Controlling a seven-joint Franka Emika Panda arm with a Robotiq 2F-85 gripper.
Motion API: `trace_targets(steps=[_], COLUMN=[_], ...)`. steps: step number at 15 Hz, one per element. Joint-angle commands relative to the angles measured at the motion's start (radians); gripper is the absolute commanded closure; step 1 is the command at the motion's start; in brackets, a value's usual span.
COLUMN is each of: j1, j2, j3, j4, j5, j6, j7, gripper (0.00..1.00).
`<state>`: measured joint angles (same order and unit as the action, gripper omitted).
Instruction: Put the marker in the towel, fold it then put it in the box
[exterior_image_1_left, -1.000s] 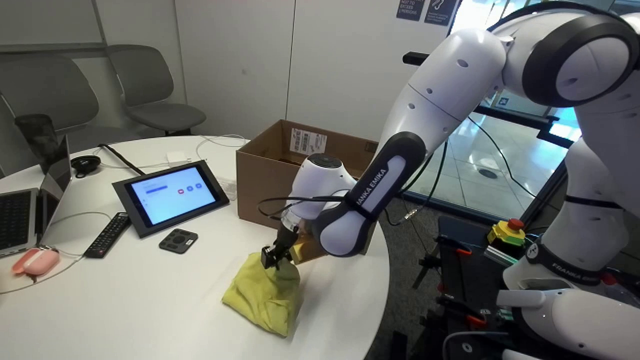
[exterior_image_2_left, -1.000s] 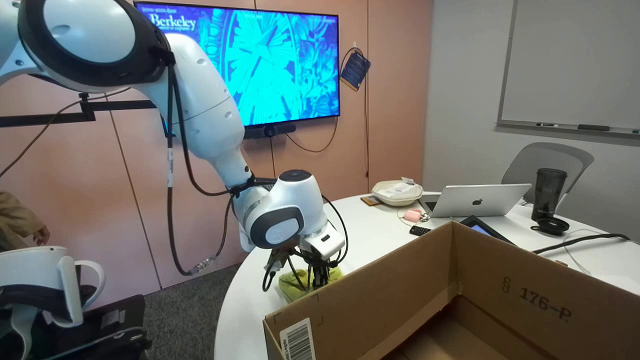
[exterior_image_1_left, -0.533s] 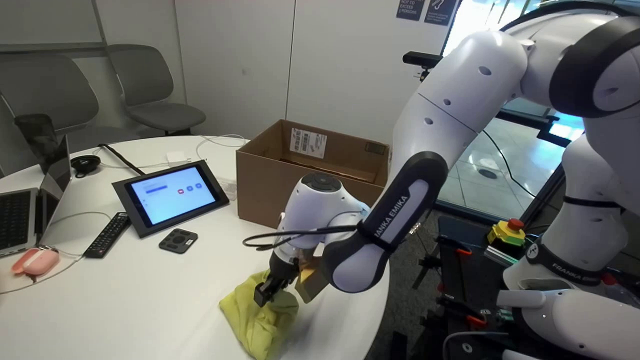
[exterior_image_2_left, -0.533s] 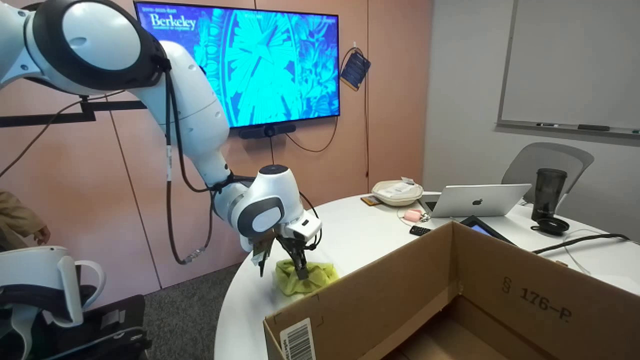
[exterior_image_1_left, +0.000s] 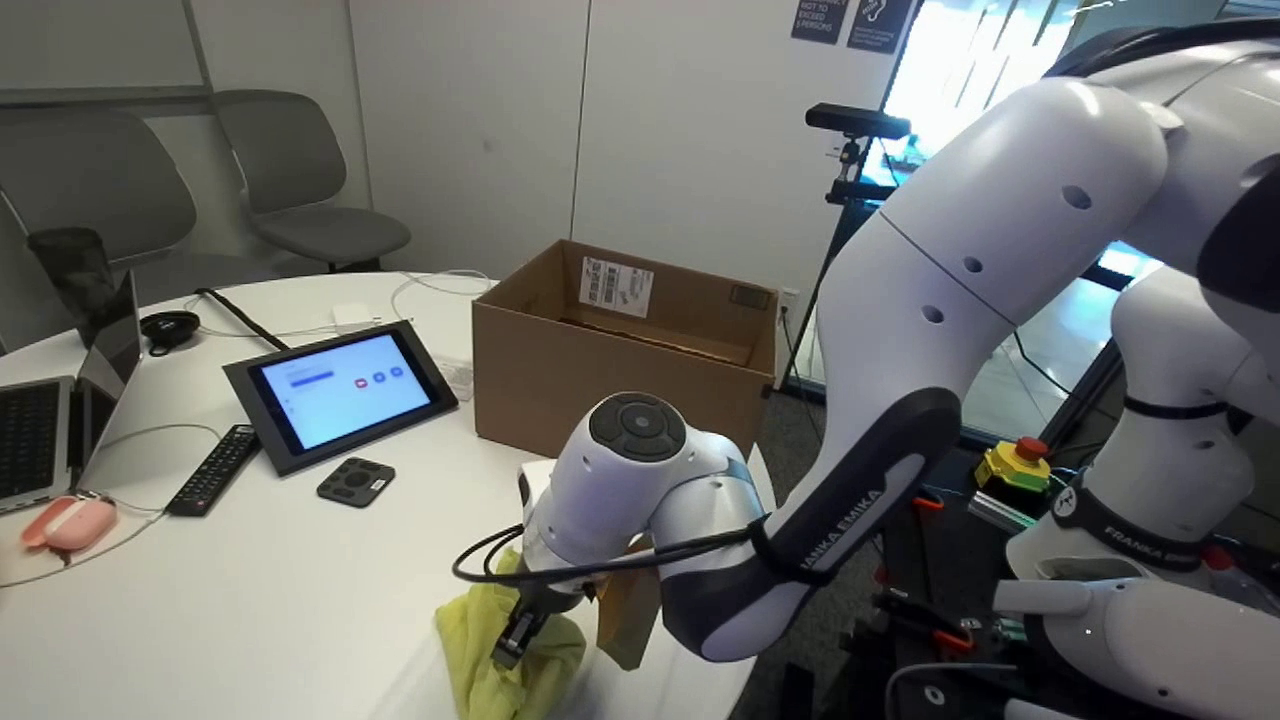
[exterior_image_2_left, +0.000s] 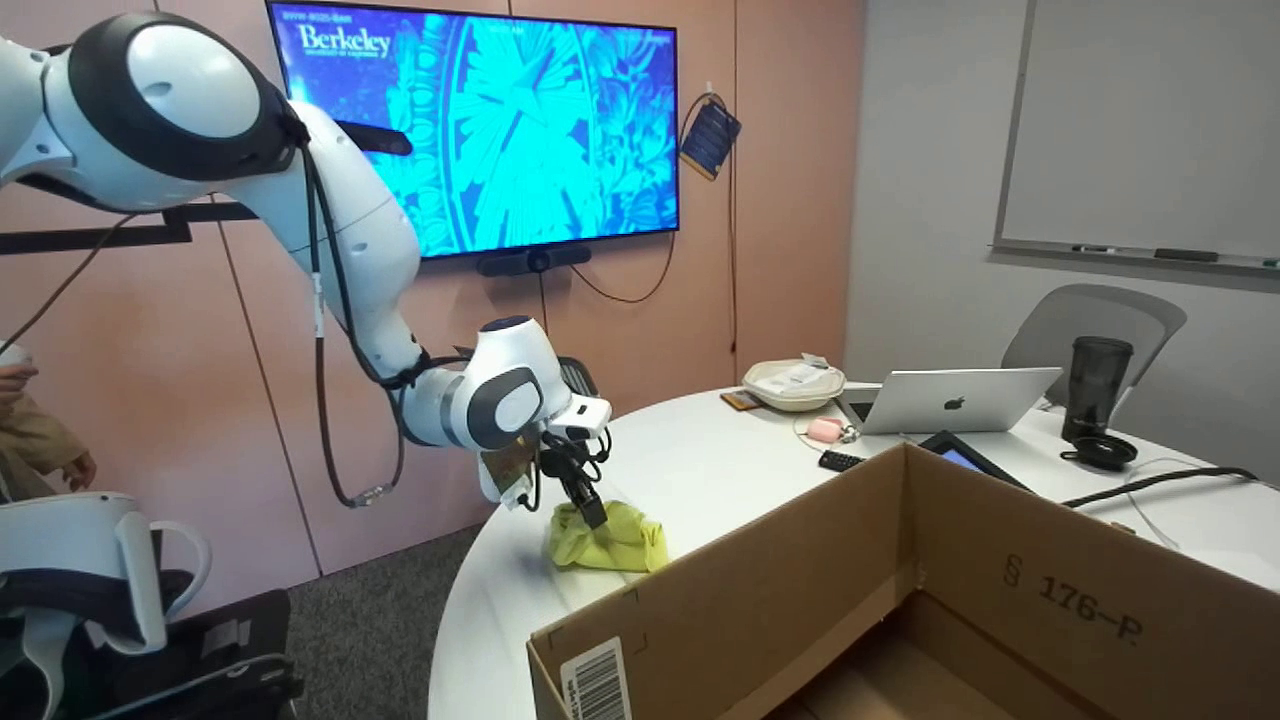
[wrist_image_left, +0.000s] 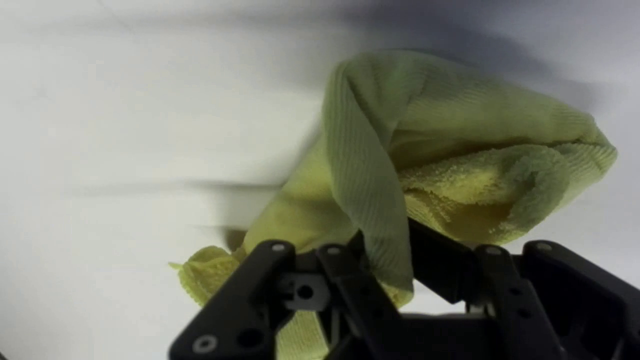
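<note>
One fold of the towel (wrist_image_left: 372, 190) is clamped in my claw (wrist_image_left: 392, 257); the rest of it lies bunched on the counter (exterior_image_1_left: 300, 600). Compared with one second earlier, claw and towel sit farther from the box (exterior_image_1_left: 580, 370) (confirmed in both exterior views). My arm (exterior_image_1_left: 920, 310) covers less of the box in an exterior view, where the towel's near end now runs out of view.

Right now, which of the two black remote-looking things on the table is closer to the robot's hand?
The short, squarish pad; the other, a long, thin remote nearer the pink case, lies farther from the hand.
</note>
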<state>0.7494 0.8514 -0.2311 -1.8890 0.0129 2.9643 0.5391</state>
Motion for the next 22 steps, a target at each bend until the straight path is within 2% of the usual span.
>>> trace_targets(steps=[1,5,9,11,12,13,21,22], j1=[0.054,-0.001,0.013,-0.001,-0.015,-0.026,-0.206,-0.226], j2=[0.073,0.144,0.218,0.221,0.215,0.212,0.117,0.105], j3=[-0.043,0.044,0.04,0.052,0.065,0.075,0.267,0.291], j4=[0.103,0.193,0.274,0.297,0.303,0.309,0.271,0.264], j5=[-0.042,-0.078,-0.145,-0.166,-0.169,-0.173,-0.168,-0.167], j6=[-0.012,-0.035,-0.093,-0.116,-0.13,-0.143,-0.195,-0.194], j7=[-0.05,-0.198,-0.291,-0.319,-0.335,-0.346,-0.516,-0.532], gripper=[0.98,0.98,0.98,0.96,0.7,0.7,0.06,0.01])
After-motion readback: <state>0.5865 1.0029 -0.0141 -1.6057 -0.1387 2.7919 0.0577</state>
